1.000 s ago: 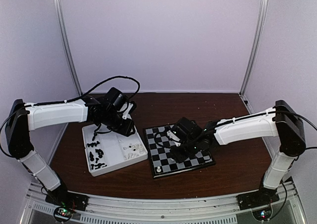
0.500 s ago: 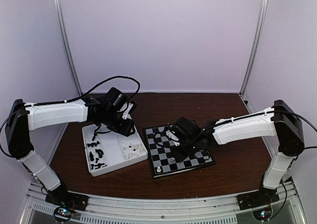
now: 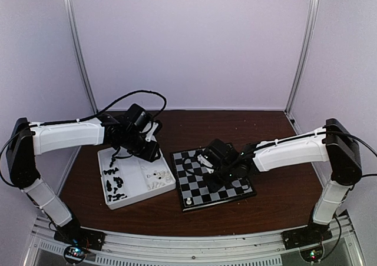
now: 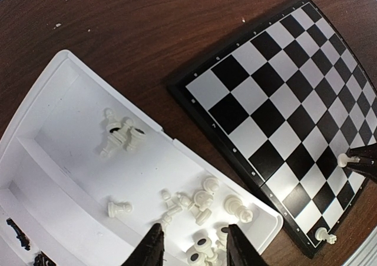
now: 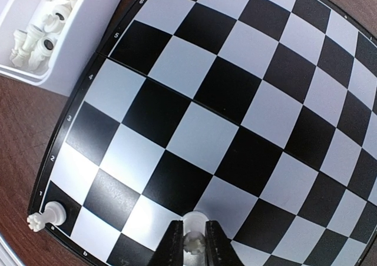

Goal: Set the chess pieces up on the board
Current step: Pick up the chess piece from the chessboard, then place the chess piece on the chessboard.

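The board (image 3: 203, 192) lies right of a white tray (image 3: 134, 186). My right gripper (image 3: 213, 176) is low over the board, shut on a cream-white chess piece (image 5: 193, 230) over the board's near rows (image 5: 177, 130). I cannot tell whether the piece touches the board. Another white piece (image 5: 46, 216) stands on the corner square, also seen from above (image 3: 188, 201). My left gripper (image 4: 194, 251) is open and empty, hovering over several loose white pieces (image 4: 203, 204) in the tray's right compartment (image 4: 70, 160). The left wrist view also shows the board (image 4: 277, 95).
Black pieces (image 3: 113, 183) lie in the tray's left compartment. A few more white pieces (image 4: 121, 135) lie further back in the tray. The tray's corner (image 5: 35, 72) is close to the board's left edge. Brown table (image 3: 277, 189) surrounds both.
My right gripper has shifted slightly to the left over the board with its piece. The left arm has not moved.
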Controlling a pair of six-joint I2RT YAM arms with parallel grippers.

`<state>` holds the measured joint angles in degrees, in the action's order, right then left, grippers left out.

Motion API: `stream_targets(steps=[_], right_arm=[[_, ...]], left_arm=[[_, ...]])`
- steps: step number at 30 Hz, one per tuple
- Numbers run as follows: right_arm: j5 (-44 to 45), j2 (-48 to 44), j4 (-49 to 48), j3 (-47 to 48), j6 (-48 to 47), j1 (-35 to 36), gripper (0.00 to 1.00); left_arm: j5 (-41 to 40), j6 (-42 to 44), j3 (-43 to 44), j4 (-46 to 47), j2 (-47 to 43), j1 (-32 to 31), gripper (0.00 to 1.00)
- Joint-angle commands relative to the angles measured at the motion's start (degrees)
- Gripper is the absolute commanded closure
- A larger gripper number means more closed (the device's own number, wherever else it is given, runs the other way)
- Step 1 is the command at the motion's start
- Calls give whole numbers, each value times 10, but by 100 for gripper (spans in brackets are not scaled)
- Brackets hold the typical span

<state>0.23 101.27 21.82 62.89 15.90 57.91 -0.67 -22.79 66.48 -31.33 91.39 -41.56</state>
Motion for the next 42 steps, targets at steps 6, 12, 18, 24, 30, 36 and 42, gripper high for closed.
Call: stream_targets(steps=[6, 12, 18, 24, 30, 36, 42], right_arm=[[48, -23, 22, 10, -3, 5, 90], [80, -74, 20, -18, 16, 2, 90], [117, -140, 26, -73, 47, -11, 90], [119, -205, 32, -142, 92, -41, 90], [102, -251, 28, -203, 125, -71, 90], [90, -258, 20, -231, 139, -89, 90], [75, -253, 3, -249, 146, -96, 90]], left_arm=[[-5, 7, 3, 14, -1, 3, 63], [5, 6, 6, 14, -2, 3, 64], [32, 7, 13, 14, 1, 3, 65], [56, 5, 17, 16, 6, 2, 65], [60, 2, 17, 18, 5, -1, 65], [62, 1, 20, 19, 7, -2, 65], [64, 2, 23, 19, 10, -2, 65]])
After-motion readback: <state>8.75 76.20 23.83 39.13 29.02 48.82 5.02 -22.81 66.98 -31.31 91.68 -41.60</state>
